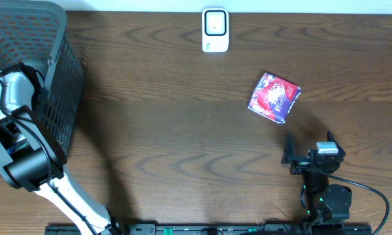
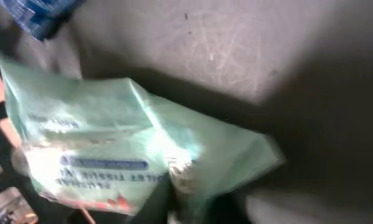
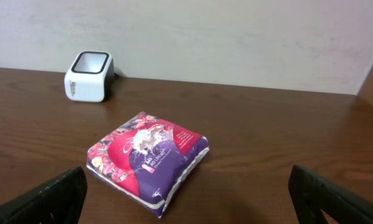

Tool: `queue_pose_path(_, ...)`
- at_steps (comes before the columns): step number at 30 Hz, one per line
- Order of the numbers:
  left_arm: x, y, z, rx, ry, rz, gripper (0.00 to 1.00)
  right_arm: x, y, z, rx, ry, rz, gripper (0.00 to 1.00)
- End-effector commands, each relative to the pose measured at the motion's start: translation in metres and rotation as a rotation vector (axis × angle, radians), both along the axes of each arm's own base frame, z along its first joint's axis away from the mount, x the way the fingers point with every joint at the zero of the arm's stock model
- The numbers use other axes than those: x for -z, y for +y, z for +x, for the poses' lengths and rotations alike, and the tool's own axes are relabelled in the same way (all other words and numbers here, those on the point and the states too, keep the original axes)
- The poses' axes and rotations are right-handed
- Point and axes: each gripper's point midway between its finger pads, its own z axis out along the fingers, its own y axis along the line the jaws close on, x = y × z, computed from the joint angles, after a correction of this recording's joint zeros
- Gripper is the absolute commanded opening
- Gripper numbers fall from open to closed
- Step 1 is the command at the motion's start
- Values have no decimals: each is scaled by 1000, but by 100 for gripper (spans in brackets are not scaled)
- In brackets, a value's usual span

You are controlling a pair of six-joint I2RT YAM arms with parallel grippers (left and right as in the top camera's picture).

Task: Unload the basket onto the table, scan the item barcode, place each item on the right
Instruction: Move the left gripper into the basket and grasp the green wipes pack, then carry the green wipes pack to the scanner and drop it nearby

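Dark wood desk (image 1: 170, 130) fills the overhead view, with a grey mesh basket (image 1: 59, 85) at its far left corner and the white scanner (image 1: 215, 29) standing at the far edge, near the middle. My left arm (image 1: 16, 91) reaches down into the basket, so my left jaws are hidden from above. My right jaws (image 1: 310, 147) wait low on the right side, spread wide with nothing between them. A red packet (image 1: 274, 98) lies flat on the desk just ahead of them, roughly on the line from them to the scanner.

From the left wrist the picture is blurred. A pale green packet (image 2: 130, 143) of tissues lies close beneath me on the basket floor, its long axis running from upper left down to lower right. My own fingers do not show clearly, so I cannot tell whether they have closed on it.

From the right wrist both finger ends sit far apart at the bottom corners, empty. The red packet lies between and beyond them, and the scanner stands further back to the left.

I judge the green packet is the item in hand. Only my left arm can reach it, and the scanner lies well away to its right.
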Motion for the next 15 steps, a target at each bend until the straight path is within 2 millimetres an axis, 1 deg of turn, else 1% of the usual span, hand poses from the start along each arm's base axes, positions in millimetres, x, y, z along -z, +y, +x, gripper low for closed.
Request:
queue_pose_path(1,34,-14,-10,-11,52,-104,7,1,-2,0,9,1,-11,99)
queue_pose_path(3,24,-15,-1,-17,26,-118,7,1,-2,0,9,1,-12,99)
queue_pose_path(7,-15,-9,23,-22,-77,-109,7,1,-2,0,9,1,-11,99)
queue_pose_path(8,-38,-4,33,-17,-135,-79,7,1,-2,0,9,1,-12,99)
queue_pose_path(9,-49,-1,38,-15,-164,-62,7,1,-2,0,9,1,-12,99)
queue_pose_path(11,-85,4,48,-8,-265,-13,7,1,-2,0,9,1,-11,99)
queue_pose_path(15,-171,4,66,18,-555,93,7,1,-2,0,9,1,-12,99)
